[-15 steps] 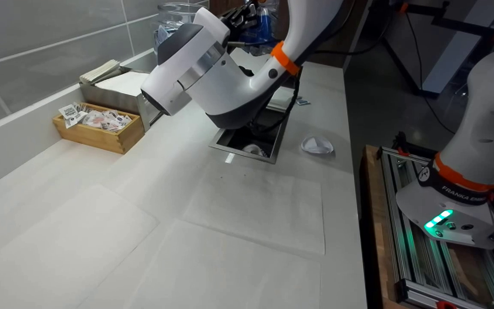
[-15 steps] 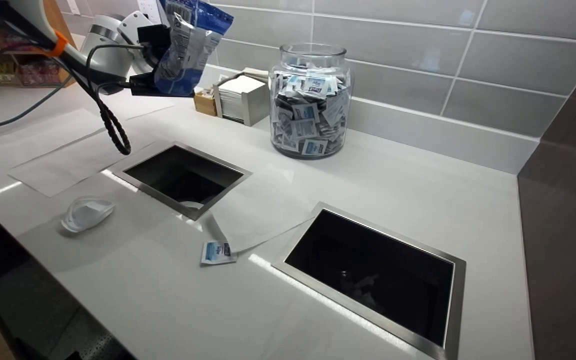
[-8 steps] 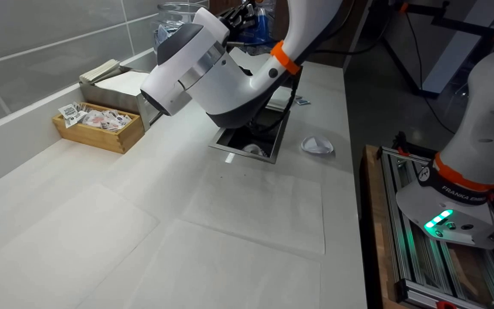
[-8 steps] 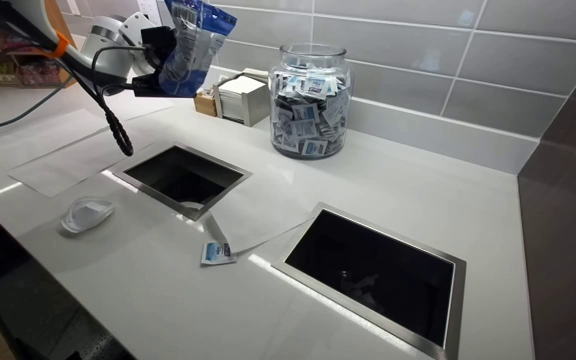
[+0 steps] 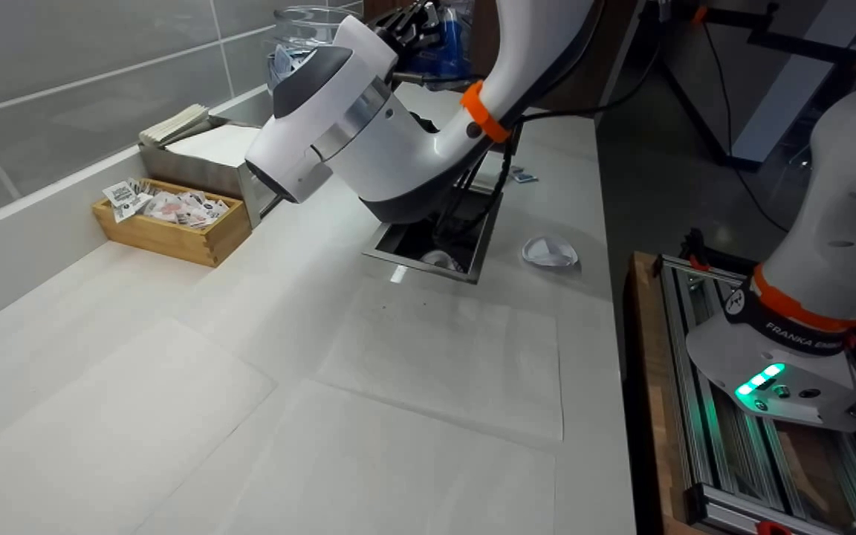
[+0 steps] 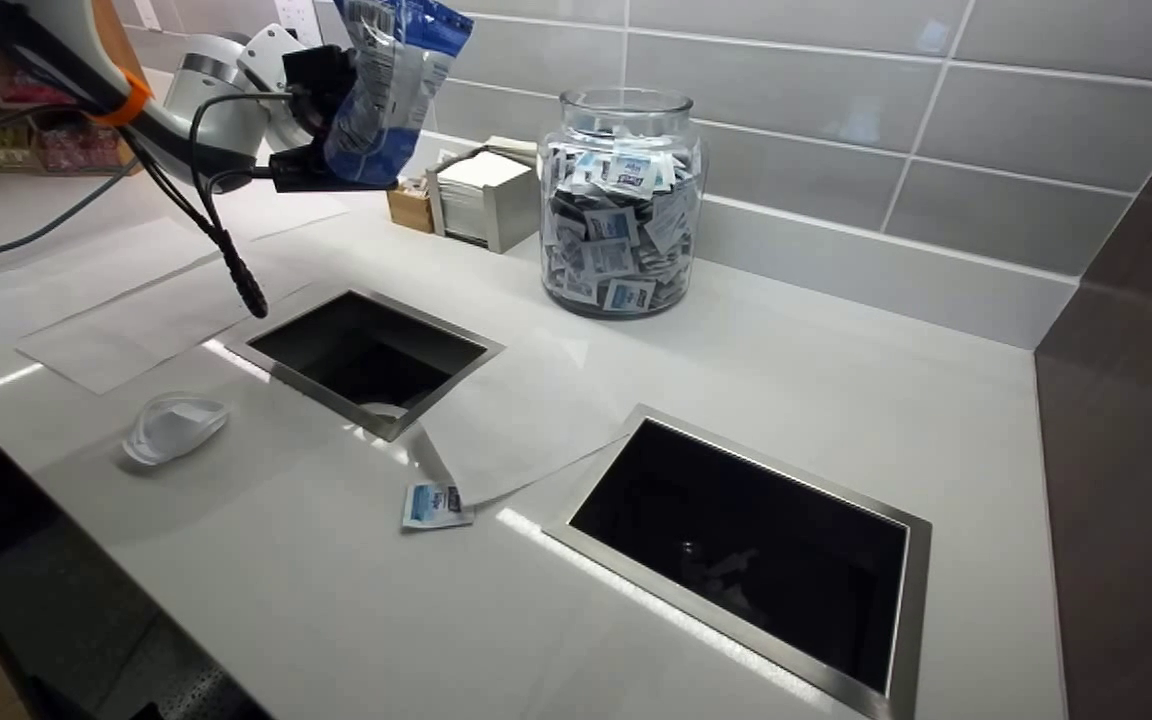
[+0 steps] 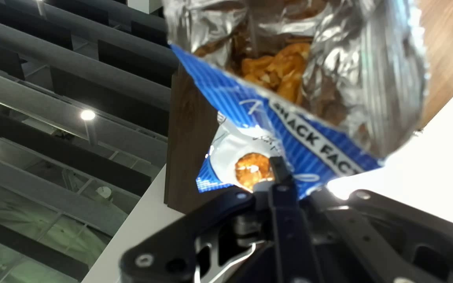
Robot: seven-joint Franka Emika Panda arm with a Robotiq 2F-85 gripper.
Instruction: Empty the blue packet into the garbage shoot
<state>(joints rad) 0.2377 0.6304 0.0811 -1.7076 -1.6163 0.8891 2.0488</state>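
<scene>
Aloft: blue snack packet [image 6: 376, 120] clamped in the gripper [image 7: 283, 186]

The packet is pinched by the gripper and held well above the counter [image 6: 816, 370]; in the wrist view, golden-brown snack pieces [image 7: 285, 68] are seen inside its gaping, silver-lined mouth. Two metal-framed openings are set into the counter: a smaller opening [image 6: 314, 388] holding a white object [image 6: 383, 410], and a larger opening [image 6: 913, 590] where pale scraps [image 6: 731, 565] are dimly made out. Whether the packet is held over either cannot be told. The smaller opening is partly hidden by the arm [image 5: 398, 160] in an exterior view, and a black cable [image 6: 243, 280] is seen hanging near its rim. Between the openings a white sheet [image 6: 526, 420] is laid, with a blue-and-white sachet [image 6: 436, 506] at its corner. Towards the tiled wall [image 6: 786, 75], a glass jar [image 6: 626, 118] filled with sachets [image 6: 611, 255] is stood near a steel napkin holder [image 6: 516, 212] and a wooden box [image 5: 153, 232]. Crumpled white paper [image 5: 549, 253] is seen between the smaller opening and the counter's edge.
</scene>
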